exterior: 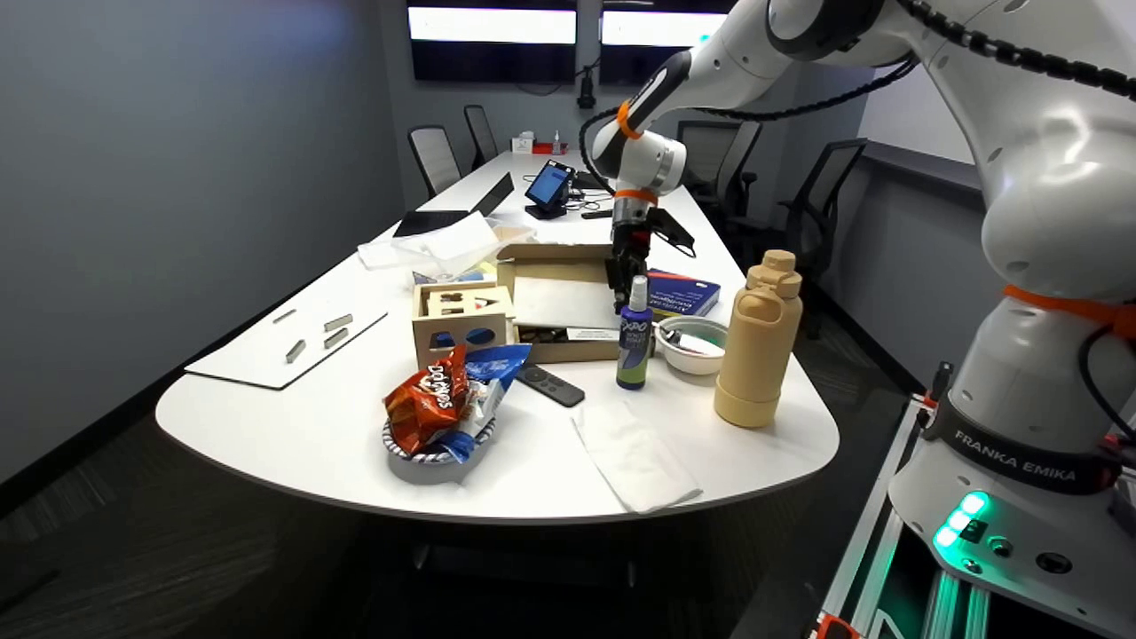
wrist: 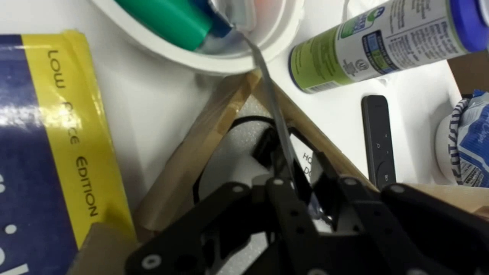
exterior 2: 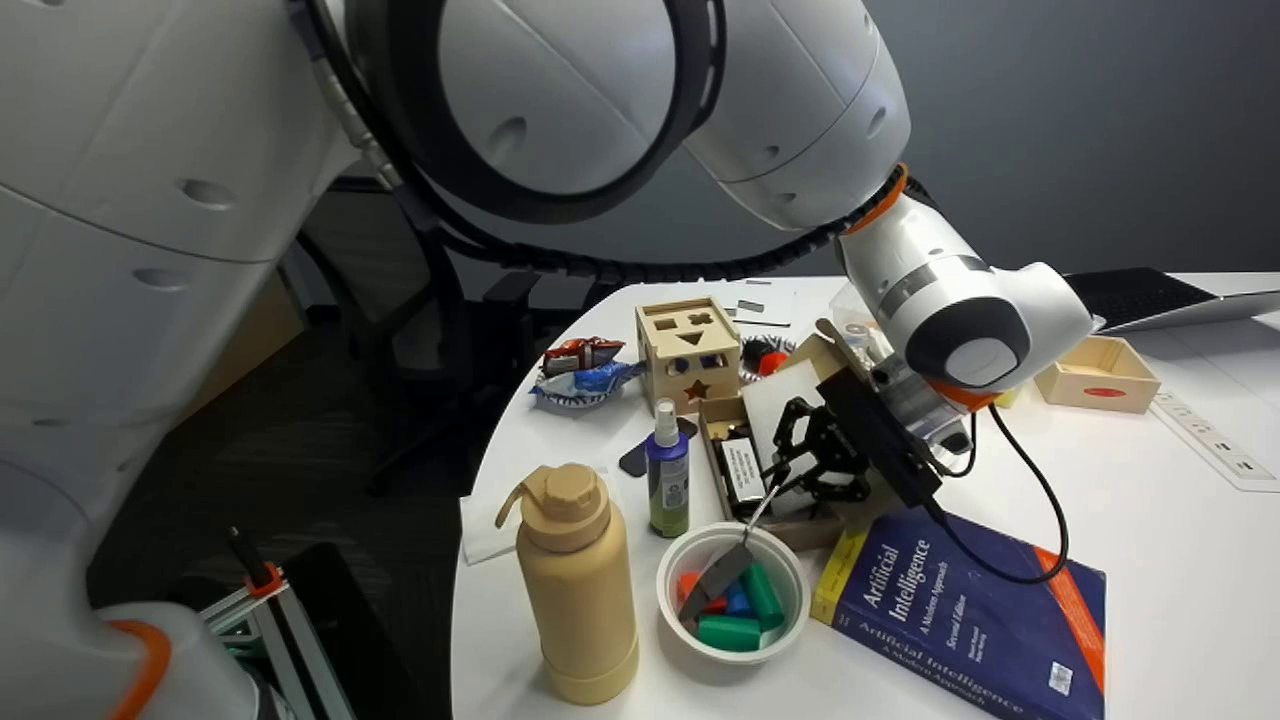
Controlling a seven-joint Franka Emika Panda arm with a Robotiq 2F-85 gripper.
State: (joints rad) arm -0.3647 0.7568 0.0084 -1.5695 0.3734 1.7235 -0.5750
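1. Metal spatula (exterior 2: 718, 580), blade down in the white bowl (exterior 2: 695, 552) near the robot-side edge of the bench (exterior 2: 1190, 580)!
2. Long axis slanting up towards the pincer (exterior 2: 775, 482), shaft at its fingertips; clenched or released, can't tell!

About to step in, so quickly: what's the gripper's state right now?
Gripper: handle of the spatula between its jaws; whether they grip it can't be told.

Your glossy white arm (exterior: 1047, 186) has orange bands (exterior: 1074, 303), ribbed black cable (exterior: 1021, 59), 3 green lights (exterior: 959, 521) and a black tool (exterior 2: 780, 478).
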